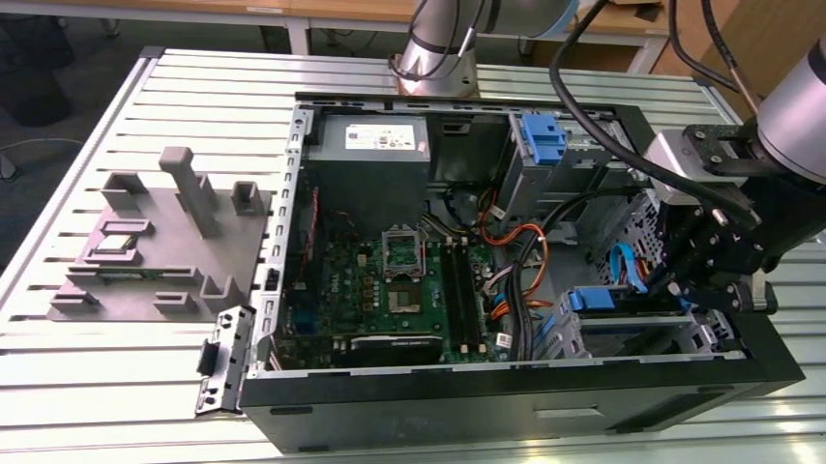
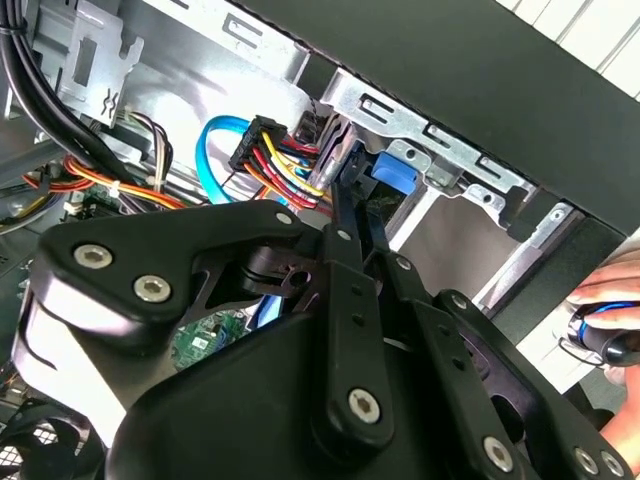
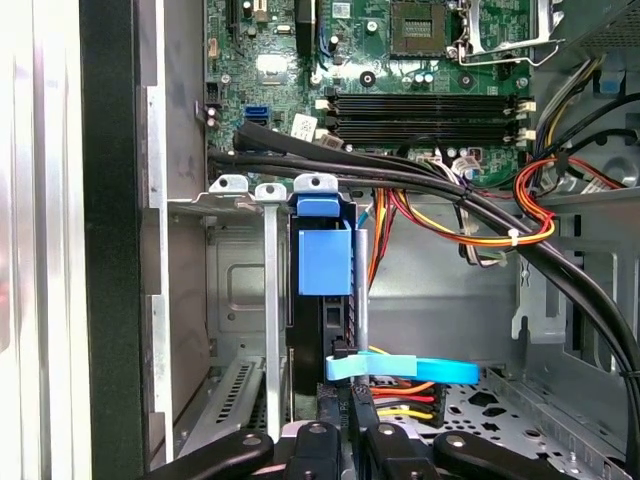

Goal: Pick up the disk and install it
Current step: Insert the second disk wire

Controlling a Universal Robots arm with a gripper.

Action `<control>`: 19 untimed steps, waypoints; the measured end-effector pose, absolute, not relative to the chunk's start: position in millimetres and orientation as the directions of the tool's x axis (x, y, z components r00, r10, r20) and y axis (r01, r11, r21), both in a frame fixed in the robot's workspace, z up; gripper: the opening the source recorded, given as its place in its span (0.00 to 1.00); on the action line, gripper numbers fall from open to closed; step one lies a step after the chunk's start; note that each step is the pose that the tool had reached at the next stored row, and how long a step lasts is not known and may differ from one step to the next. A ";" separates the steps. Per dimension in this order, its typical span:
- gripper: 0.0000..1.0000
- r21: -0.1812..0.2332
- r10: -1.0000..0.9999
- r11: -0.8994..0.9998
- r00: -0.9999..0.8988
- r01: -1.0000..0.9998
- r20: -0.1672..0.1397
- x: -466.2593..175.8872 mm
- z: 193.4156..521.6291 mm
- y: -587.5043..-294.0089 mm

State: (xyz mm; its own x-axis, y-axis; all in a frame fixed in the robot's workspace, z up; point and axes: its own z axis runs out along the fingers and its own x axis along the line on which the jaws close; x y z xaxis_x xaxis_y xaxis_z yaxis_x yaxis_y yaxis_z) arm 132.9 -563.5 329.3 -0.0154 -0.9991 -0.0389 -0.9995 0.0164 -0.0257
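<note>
The black robot gripper (image 1: 703,275) is down inside the open black computer case (image 1: 516,406), at the exterior view's right, its jaws closed thin on the edge of the blue-framed silver-grey metal disk (image 3: 325,300). The disk stands edge-on in the metal drive bay (image 3: 240,290); judging by this, installation looks nearly done, with release left.

Open black computer case (image 1: 516,406) lies centre frame on the slatted metal surface (image 1: 130,387). Green motherboard (image 1: 387,290) inside, lower centre; grey power supply box (image 1: 371,140) above it. Orange cable bundle (image 1: 523,253) right of centre. Grey moulded fixture (image 1: 155,242) at left, beside the case.
</note>
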 end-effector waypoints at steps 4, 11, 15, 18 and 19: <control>0.17 -0.026 -0.999 0.016 -0.015 -1.000 -0.039 132.9 327.9 -563.5; 0.17 -0.026 -0.999 0.016 -0.015 -1.000 -0.039 132.9 327.6 -563.5; 0.17 -0.026 -0.999 0.016 -0.015 -1.000 -0.039 132.9 327.5 -563.5; 0.17 -0.026 -0.999 0.016 -0.015 -1.000 -0.039 132.9 327.4 -563.5; 0.17 -0.026 -0.999 0.016 -0.015 -1.000 -0.039 132.9 327.0 -563.5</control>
